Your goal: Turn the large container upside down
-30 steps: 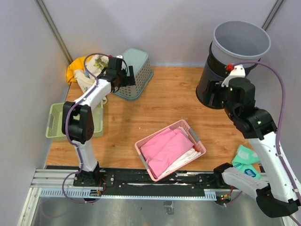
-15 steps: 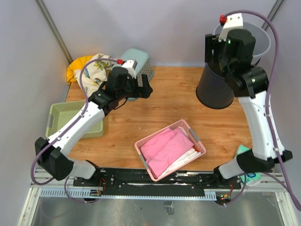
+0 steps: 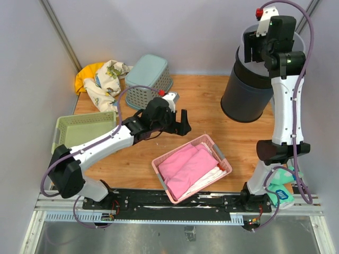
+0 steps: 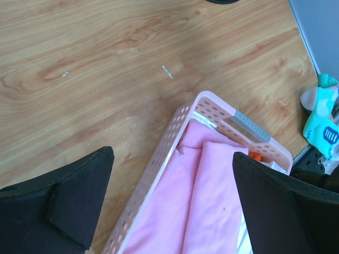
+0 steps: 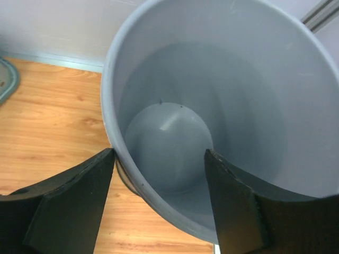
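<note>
Approach stage: right gripper (image 5: pixel 158 159) sits spread astride the rim of the large container (image 3: pixel 246 98), gripping nothing (left gripper (image 4: pixel 172 159) hangs splayed, empty); next likely calls for clamping, then tipping.

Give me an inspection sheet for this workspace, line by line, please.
Surface: wooden table, a few pale specks.
Job's things: grey bin upright at far right, open end up, nothing seen inside.
Clutter: pink basket holding pink cloth; green basket; teal basket; cloth pile; teal packet.
Tools: left tool open above the pink basket's edge; right tool open astride the bin rim, contact unclear.
Cables: purple cable looped along each arm.
Surroundings: grey walls, metal rail at near edge.
</note>
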